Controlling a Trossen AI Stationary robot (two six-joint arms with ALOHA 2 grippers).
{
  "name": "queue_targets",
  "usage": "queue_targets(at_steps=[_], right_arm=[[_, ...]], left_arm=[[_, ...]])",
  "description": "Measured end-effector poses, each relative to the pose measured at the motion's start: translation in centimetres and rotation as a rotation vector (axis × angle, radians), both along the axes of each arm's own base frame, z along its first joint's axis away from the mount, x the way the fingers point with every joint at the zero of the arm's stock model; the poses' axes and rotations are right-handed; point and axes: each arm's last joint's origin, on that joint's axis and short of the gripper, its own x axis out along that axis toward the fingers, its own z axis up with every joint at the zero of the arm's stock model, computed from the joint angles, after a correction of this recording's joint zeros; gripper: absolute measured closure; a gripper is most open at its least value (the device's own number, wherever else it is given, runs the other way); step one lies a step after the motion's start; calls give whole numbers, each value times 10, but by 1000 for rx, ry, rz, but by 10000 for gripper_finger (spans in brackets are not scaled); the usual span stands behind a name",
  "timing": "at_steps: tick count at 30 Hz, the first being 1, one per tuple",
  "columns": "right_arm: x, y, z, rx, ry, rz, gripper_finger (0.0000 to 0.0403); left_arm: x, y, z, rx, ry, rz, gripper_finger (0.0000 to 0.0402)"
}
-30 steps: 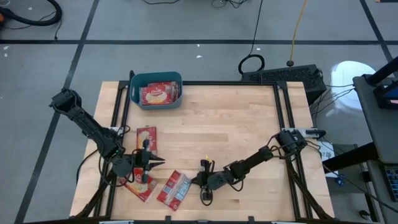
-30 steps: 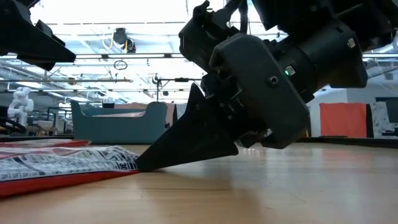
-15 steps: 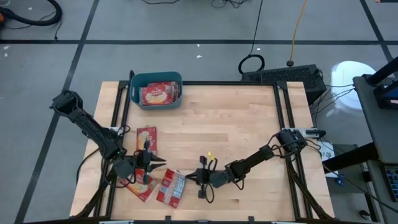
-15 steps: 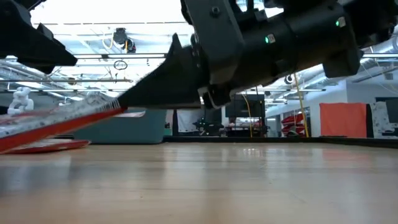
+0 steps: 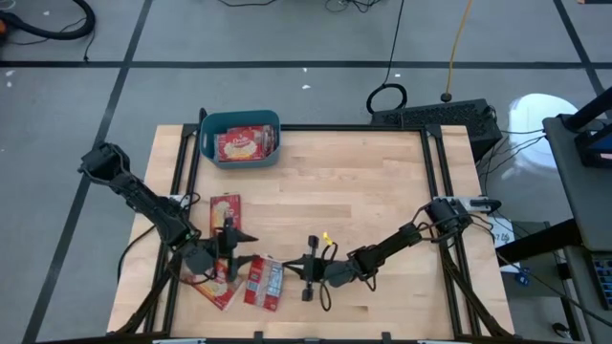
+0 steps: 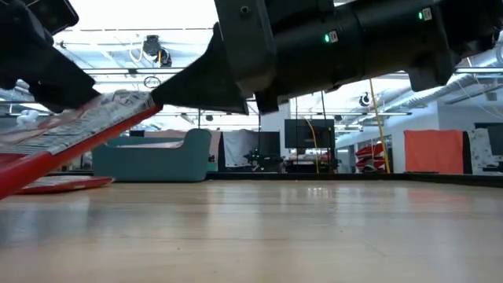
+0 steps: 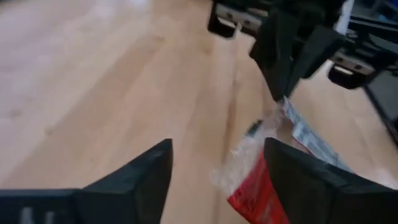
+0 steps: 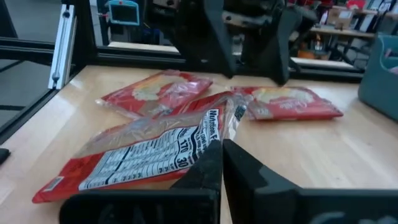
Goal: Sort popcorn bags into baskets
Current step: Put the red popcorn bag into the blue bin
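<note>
The right pincer (image 5: pixel 298 270) is closed on the edge of a popcorn bag (image 5: pixel 265 284), lifting it off the tabletop (image 5: pixel 363 191); beside the bag, the left pincer (image 5: pixel 241 247) stands wide

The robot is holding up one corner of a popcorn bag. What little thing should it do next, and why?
Probably the left gripper should slide its open fingers around the raised edge of the popcorn bag and close. The right gripper is pinching the bag's corner and tilting it off the table, and the left fingers are already right beside it. The basket is on the left arm's side.
</note>
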Motion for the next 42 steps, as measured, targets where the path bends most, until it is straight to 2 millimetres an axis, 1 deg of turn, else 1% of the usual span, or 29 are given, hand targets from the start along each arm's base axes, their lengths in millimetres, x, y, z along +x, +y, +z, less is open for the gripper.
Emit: queue_targets(at_steps=[3, 7, 10, 13, 16, 21, 24, 28, 31, 32, 35, 39, 42], right_arm=[[0, 0, 6, -19, -9, 5, 403], [-2, -1, 20, -66, -11, 12, 403], [-3, -2, 32, -113, -23, 22, 403], [-4, -4, 43, -165, -37, 28, 403], [-3, -7, 48, -215, -39, 29, 403], [-1, -13, 49, -255, -35, 24, 403], [0, -16, 48, -255, -26, 16, 403], [0, -16, 49, -260, -25, 15, 403], [-1, -17, 53, -251, -28, 5, 400], [-1, -18, 55, -241, -32, -13, 396], [-6, -18, 68, -210, -30, -42, 375], [-18, -17, 87, -139, 9, -67, 335], [-29, -15, 92, -86, 82, -92, 303]], left_arm=[[1, 0, -1, -49, 23, -31, 119], [0, 0, -2, -73, 40, -34, 101], [0, 1, -4, -77, 59, -24, 100], [1, 2, -4, -79, 73, -57, 109], [4, -1, 1, -80, 36, -114, 131], [11, -1, 8, -45, -36, -187, 188], [13, 1, 9, -27, -40, -188, 236], [13, 2, 7, -2, -25, -188, 314], [13, 1, 9, 16, -38, -207, 370], [13, 1, 10, 28, -46, -210, 381], [14, 1, 13, 93, -80, -231, 380], [16, 1, 18, 260, -140, -226, 366], [17, 1, 23, 391, -176, -221, 373]])
